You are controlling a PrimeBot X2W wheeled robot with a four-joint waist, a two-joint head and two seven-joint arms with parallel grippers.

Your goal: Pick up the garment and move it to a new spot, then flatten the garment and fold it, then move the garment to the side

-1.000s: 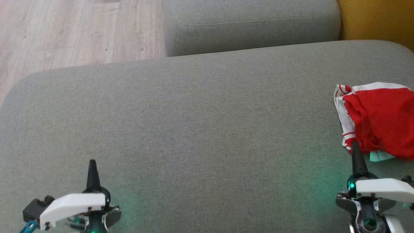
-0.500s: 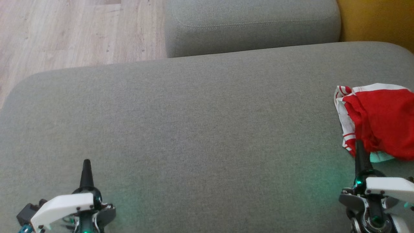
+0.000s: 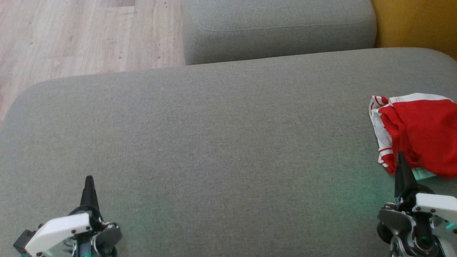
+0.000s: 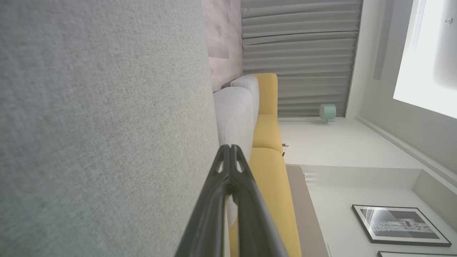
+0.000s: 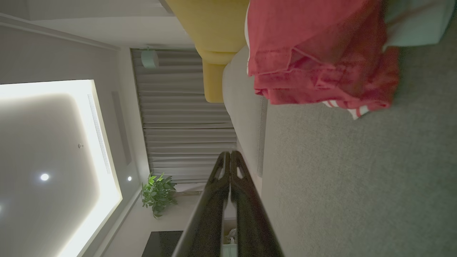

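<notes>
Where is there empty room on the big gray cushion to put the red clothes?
The whole middle of the big cushion is bare, from the left pincer across to the garment, and back to the small cushion. It is crowded at the right edge, where the right pincer sits by the garment.

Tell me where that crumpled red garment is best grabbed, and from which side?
Probably the bunched near-left edge of the garment, where red folds pile up by the striped hem. It lies crumpled on the cushion just beyond the right gripper, so coming from the robot's side, jaws opened first, looks simplest.
</notes>
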